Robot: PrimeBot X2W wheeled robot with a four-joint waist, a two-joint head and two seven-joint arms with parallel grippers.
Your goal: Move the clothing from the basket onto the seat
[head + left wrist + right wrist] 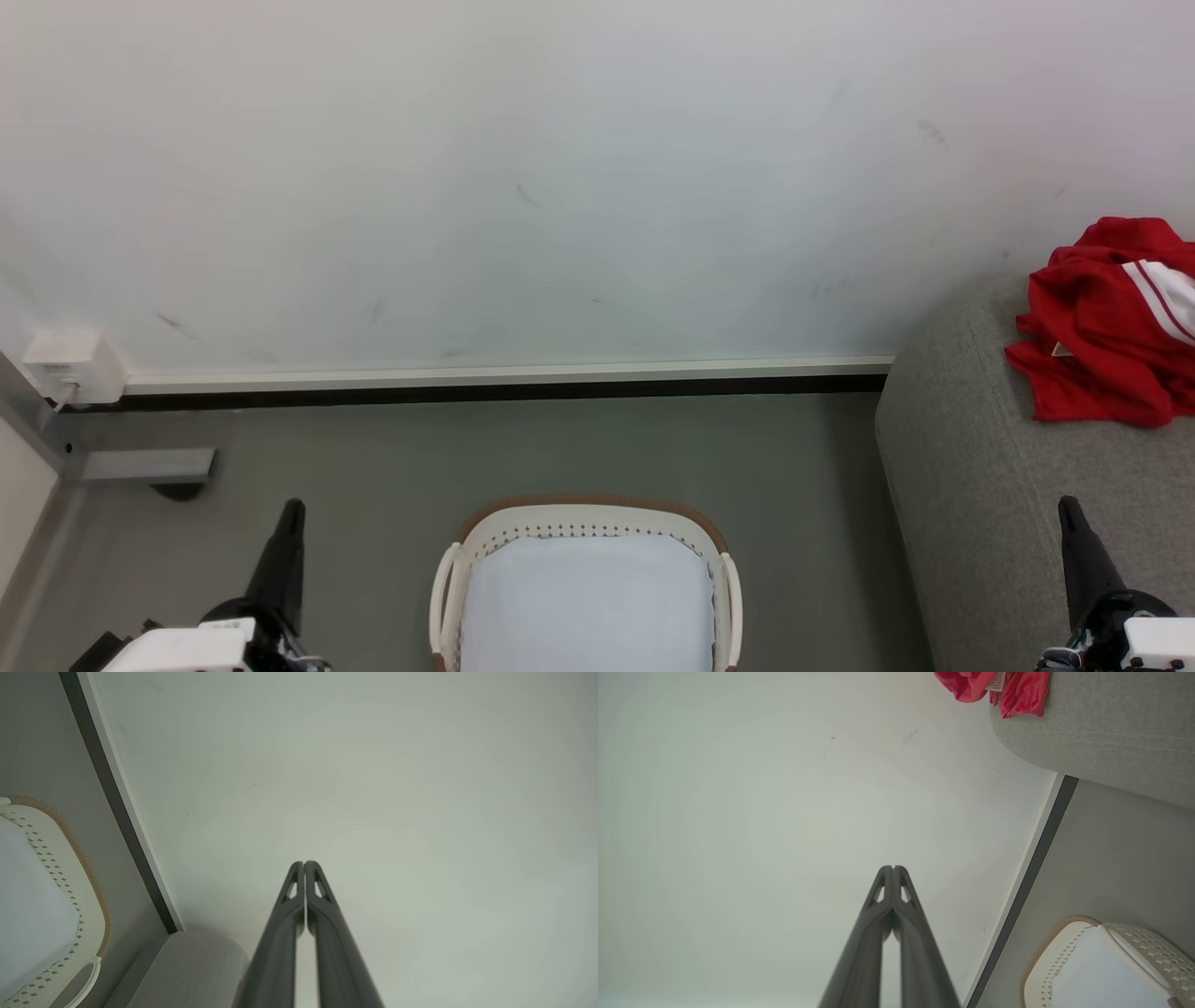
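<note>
room: grey floor (373, 467), white wall (560, 187) | seat (980, 485) seen at 4 o'clock | clothing (1092, 336) lain crumpled on seat at 3 o'clock, red, white striped panel shown | basket (597, 511) at 6 o'clock, white liner (588, 597) inside | left gripper (304, 863), right gripper (893, 868): fingers pressed together, nothing held

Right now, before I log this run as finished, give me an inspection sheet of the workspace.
surface: grey floor, basket standing on it.
job's things: clothing lies crumpled on the seat; basket holds a white liner.
clutter: grey metal bracket at the floor's left edge.
grippers: left gripper shut, right gripper shut, both holding nothing.
cables: perhaps a short lead at the wall box.
surroundings: scuffed white wall with skirting.
</note>
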